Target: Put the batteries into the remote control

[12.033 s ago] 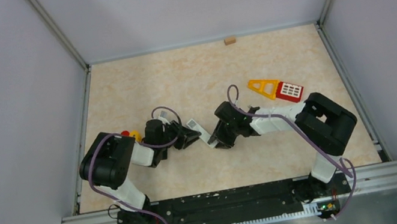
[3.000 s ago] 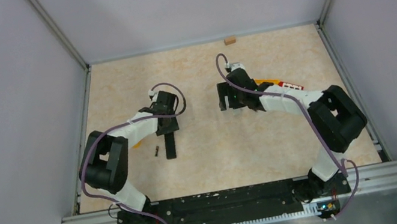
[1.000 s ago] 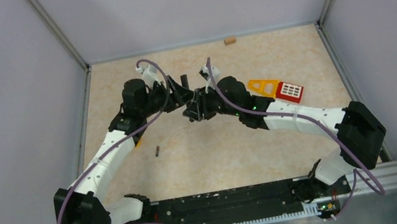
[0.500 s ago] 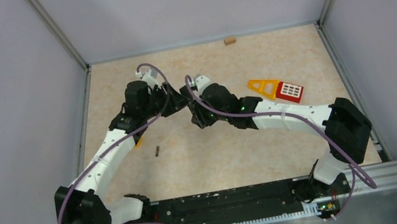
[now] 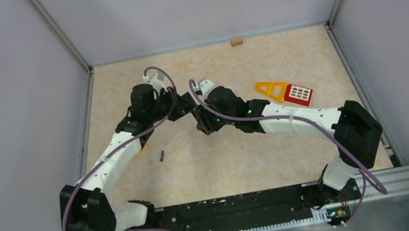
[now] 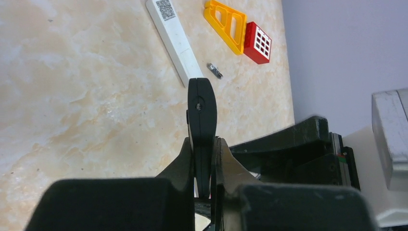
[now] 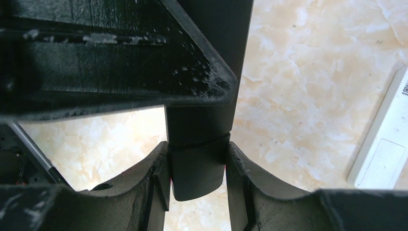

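- The black remote [image 6: 201, 103] is held between the two grippers, a little toward 11 o'clock from the middle of the table [image 5: 228, 161]. In the left wrist view it shows edge-on, thin and upright.
- The left gripper [image 6: 203, 144] has its fingers pressed together on the wide faces of the black remote, with no gap on either side.
- The right gripper [image 7: 197, 154] takes the same remote across its wide face near one end. Its fingers [image 7: 161, 168] are apart by the width of the remote and touch it on both sides.
- In the top view the two grippers meet tip to tip, the left one coming from 9 o'clock and the right one from 4 o'clock.
- One loose battery [image 5: 162, 156] lies on the table at 7 o'clock from the black remote, well apart from it and near the left arm.
- A second battery [image 6: 215, 70] lies just beside the end of a white remote [image 6: 174, 38], at its 3 o'clock in the left wrist view. The top view does not show it.
- The white remote lies flat, running from 11 o'clock to 5 o'clock in that view.
- A yellow and red toy [image 5: 286, 92] lies at 3 o'clock from the grippers.
- A small wooden block [image 5: 236, 41] lies at the far edge, at 1 o'clock.
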### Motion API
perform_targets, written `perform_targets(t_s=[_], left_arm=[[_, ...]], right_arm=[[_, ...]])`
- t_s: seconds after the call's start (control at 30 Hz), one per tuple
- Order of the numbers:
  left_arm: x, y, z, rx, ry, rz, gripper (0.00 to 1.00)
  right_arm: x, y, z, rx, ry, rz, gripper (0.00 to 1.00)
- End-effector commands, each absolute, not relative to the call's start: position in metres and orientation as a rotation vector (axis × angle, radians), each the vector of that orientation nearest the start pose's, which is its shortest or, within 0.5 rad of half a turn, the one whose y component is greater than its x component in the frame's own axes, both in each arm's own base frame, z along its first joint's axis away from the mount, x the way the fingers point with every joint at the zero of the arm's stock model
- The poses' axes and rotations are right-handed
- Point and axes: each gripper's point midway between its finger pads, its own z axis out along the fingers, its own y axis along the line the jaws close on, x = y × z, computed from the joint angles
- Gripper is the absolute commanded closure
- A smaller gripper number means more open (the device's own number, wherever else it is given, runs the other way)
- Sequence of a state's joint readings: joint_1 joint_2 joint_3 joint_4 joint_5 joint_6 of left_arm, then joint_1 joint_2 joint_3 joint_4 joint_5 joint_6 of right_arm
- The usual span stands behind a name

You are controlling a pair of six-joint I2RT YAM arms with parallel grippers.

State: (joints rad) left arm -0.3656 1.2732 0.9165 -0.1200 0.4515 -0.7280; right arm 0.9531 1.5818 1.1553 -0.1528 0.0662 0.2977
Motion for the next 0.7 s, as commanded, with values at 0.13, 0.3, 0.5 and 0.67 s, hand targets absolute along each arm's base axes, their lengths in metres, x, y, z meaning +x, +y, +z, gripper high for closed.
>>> perform_targets(t_s=[0.13, 0.3, 0.5, 0.67], left_arm=[[0.312, -0.233, 0.261, 0.05, 1.969, -1.341, 1.0], [0.305, -0.23, 0.3, 0.101, 1.81, -1.485, 1.0], [0.323, -0.209, 0.281, -0.009, 1.877, -1.283, 1.0], [0.325, -0.192, 0.268, -0.049, 1.896, -1.154, 1.0]], right_arm=[[0.254, 0.358, 0.242, -0.381, 2.065, 0.985, 0.13], [0.252, 0.332, 0.28, -0.103, 1.927, 1.253, 0.1], [0.262, 0.317, 0.265, 0.087, 1.935, 1.224, 0.15], [0.263, 0.323, 0.242, -0.003, 1.978, 1.175, 0.3]])
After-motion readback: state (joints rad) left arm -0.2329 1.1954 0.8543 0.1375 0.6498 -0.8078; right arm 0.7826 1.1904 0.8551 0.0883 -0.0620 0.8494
